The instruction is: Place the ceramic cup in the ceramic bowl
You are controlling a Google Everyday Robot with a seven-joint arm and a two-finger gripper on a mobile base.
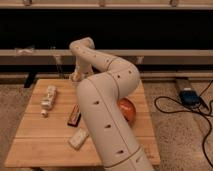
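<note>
The gripper (76, 75) hangs at the far edge of the wooden table (30, 140), just over a small pale shape that looks like the ceramic cup (74, 81). Whether it is open, closed or gripping, I cannot tell. The ceramic bowl (129, 110) sits well to the gripper's right, nearer the camera and half hidden by the arm (105, 115), its inside unseen. A dark bar (75, 115) and a white packet (78, 138) also lie nearer.
</note>
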